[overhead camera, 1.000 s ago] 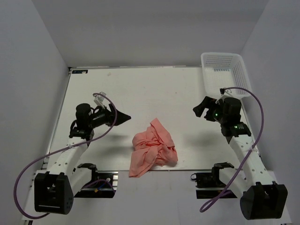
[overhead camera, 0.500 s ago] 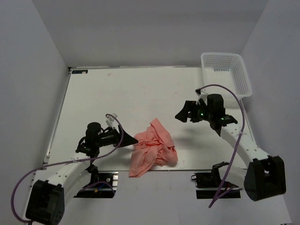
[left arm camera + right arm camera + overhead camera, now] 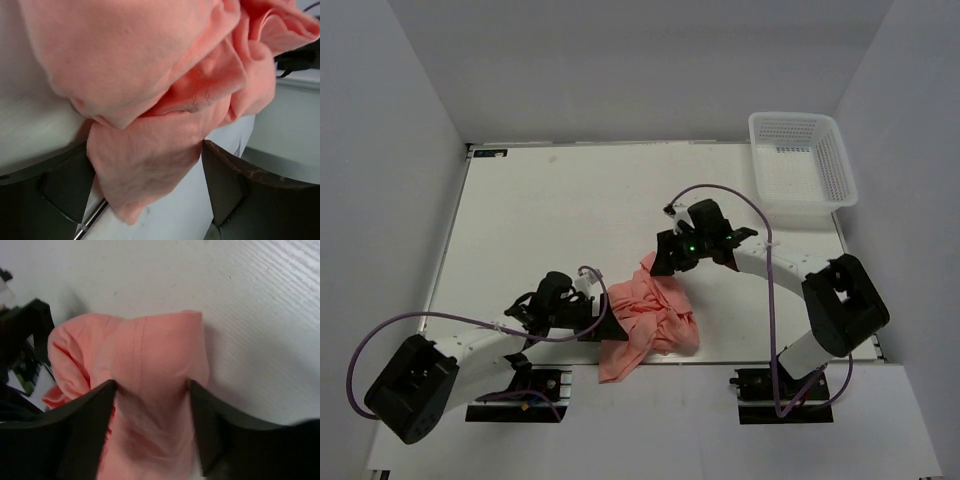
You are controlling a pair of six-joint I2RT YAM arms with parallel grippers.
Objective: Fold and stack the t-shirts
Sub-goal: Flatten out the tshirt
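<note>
Within the last second both my arms have swung in and reached the t-shirt (image 3: 648, 318), so grasping can begin. The shirt lies crumpled and unfolded, well apart from the basket (image 3: 800, 155).

My left gripper (image 3: 605, 325), arm low and outstretched, is at the shirt's edge farthest from the basket, jaws spread around a fold. My right gripper (image 3: 660, 262) straddles the corner nearest the basket, jaws likewise spread. Contact appears likely but is unconfirmed.

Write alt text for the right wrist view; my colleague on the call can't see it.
A bunched salmon-pink t-shirt lies on a white table, and a stitched fold of it sits between the two dark fingers of the open right gripper. The fingers flank the fold and have not yet closed on it.
</note>
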